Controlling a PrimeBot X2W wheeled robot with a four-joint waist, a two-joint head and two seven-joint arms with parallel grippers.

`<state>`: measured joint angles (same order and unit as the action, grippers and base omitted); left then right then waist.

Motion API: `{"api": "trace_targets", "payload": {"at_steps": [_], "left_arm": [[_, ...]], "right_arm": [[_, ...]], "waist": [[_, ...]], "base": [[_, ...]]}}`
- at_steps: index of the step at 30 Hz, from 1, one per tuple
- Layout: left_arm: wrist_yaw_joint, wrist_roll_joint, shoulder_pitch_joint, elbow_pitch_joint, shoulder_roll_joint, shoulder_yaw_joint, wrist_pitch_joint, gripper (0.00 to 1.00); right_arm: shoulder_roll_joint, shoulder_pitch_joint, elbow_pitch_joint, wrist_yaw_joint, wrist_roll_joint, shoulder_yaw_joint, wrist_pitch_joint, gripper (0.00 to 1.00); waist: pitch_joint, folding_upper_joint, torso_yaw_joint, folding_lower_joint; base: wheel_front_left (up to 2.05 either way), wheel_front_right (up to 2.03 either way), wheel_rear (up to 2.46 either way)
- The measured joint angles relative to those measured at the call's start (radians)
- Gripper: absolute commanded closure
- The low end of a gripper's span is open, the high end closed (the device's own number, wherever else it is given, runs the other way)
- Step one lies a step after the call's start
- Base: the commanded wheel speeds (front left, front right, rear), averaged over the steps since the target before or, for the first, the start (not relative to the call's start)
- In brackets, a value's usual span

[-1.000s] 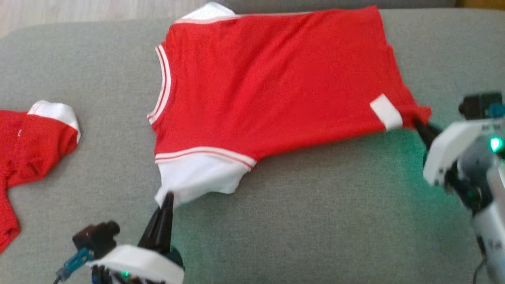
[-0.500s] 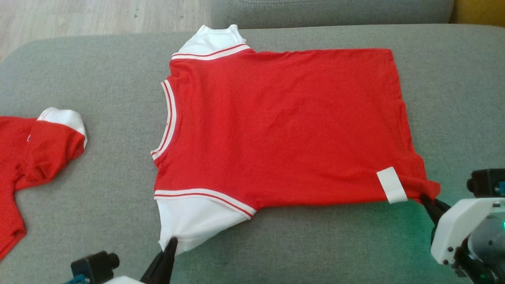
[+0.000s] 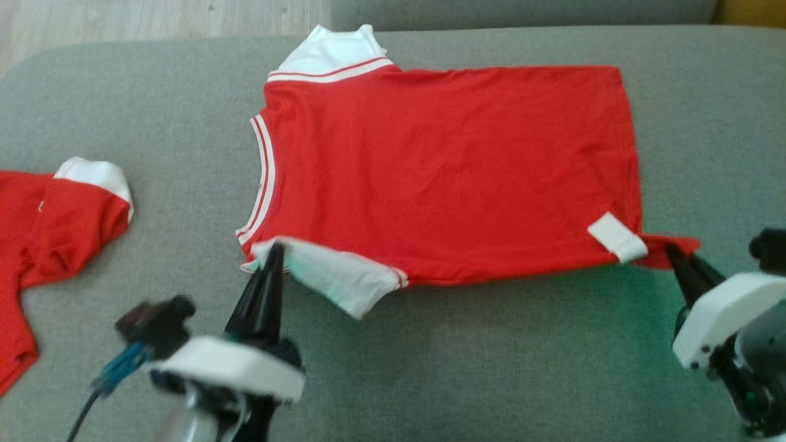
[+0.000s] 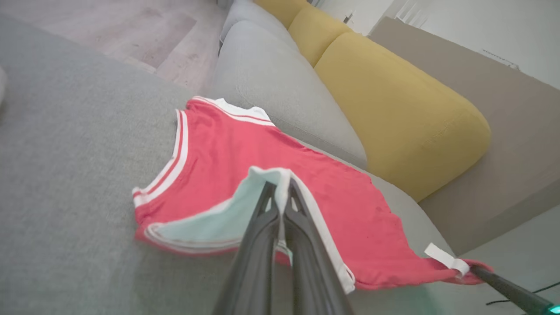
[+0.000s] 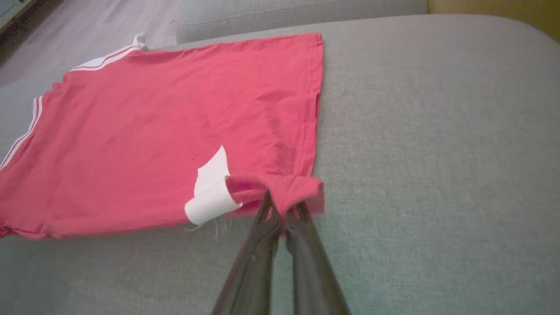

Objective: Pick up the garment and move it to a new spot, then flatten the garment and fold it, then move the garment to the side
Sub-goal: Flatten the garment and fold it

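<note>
Left gripper (image 3: pixel 275 249) and right gripper (image 3: pixel 672 250) are pinched closed, apparently angled forward and inward.

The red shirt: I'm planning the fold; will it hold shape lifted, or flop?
Likely floppy: on the red shirt, the white sleeve droops from the left gripper. Probably light and thin: its hem corner bunches in the right gripper. Might drag on the woven sofa.
</note>
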<state>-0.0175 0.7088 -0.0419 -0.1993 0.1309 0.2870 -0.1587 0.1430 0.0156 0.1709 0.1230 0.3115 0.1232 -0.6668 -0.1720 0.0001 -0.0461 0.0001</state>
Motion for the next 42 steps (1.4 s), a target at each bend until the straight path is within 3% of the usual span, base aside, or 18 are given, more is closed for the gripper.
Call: {"api": "trace_targets", "payload": {"at_steps": [5, 10, 15, 23, 24, 25, 26, 32, 37, 42], "left_arm": [[-0.003, -0.099, 0.147, 0.141, -0.030, 0.037, 0.071, 1.00], [-0.037, -0.168, 0.305, 0.268, -0.058, 0.051, 0.160, 1.00], [-0.056, -0.194, 0.407, 0.387, -0.073, 0.069, 0.207, 1.00], [-0.043, -0.210, 0.519, 0.532, -0.078, 0.080, 0.249, 1.00], [-0.042, -0.212, 0.531, 0.548, -0.079, 0.081, 0.250, 0.91], [-0.034, -0.223, 0.548, 0.577, -0.077, 0.090, 0.257, 0.47], [-0.034, -0.223, 0.548, 0.577, -0.077, 0.090, 0.257, 0.00], [-0.039, -0.248, 0.550, 0.620, -0.061, 0.097, 0.318, 0.00], [-0.088, -0.271, 0.478, 0.620, -0.020, 0.090, 0.349, 0.00], [-0.136, -0.271, 0.354, 0.643, 0.004, 0.084, 0.303, 0.00]], "right_arm": [[0.003, -0.062, -0.031, 0.000, 0.005, -0.007, 0.064, 1.00], [0.003, -0.116, -0.067, 0.000, 0.005, -0.015, 0.134, 1.00], [-0.002, -0.158, -0.100, 0.000, -0.019, -0.003, 0.200, 1.00], [-0.004, -0.213, -0.169, 0.000, -0.023, -0.021, 0.241, 0.98], [-0.004, -0.216, -0.172, 0.000, -0.023, -0.025, 0.247, 0.37], [-0.004, -0.221, -0.183, 0.000, -0.022, -0.034, 0.254, 0.00], [-0.004, -0.221, -0.183, 0.000, -0.022, -0.034, 0.254, 0.00], [-0.002, -0.236, -0.180, 0.000, -0.008, -0.063, 0.321, 0.00], [-0.002, -0.226, -0.137, 0.000, 0.005, -0.067, 0.360, 0.00], [-0.005, -0.166, -0.086, 0.000, -0.034, -0.051, 0.369, 0.00]], "waist": [[-0.035, 0.0000, -0.004, 0.0001], [-0.070, 0.0000, -0.004, 0.0001], [-0.093, 0.0000, 0.006, 0.0001], [-0.127, 0.0000, 0.023, 0.0001], [-0.129, 0.0000, 0.024, 0.0000], [-0.132, 0.0000, 0.024, 0.0000], [-0.132, 0.0000, 0.024, 0.0000], [-0.116, 0.0000, 0.020, 0.0000], [-0.082, 0.0000, 0.017, -0.0001], [-0.056, 0.0000, 0.020, -0.0002]], "base": [[0.00, 0.00, 0.00], [0.00, 0.00, 0.00], [0.00, 0.00, 0.00], [0.00, 0.00, 0.00], [0.00, 0.00, 0.00], [0.00, 0.00, 0.00], [0.00, 0.00, 0.00], [0.00, 0.00, 0.00], [0.00, 0.00, 0.00], [0.00, 0.00, 0.00]]}}
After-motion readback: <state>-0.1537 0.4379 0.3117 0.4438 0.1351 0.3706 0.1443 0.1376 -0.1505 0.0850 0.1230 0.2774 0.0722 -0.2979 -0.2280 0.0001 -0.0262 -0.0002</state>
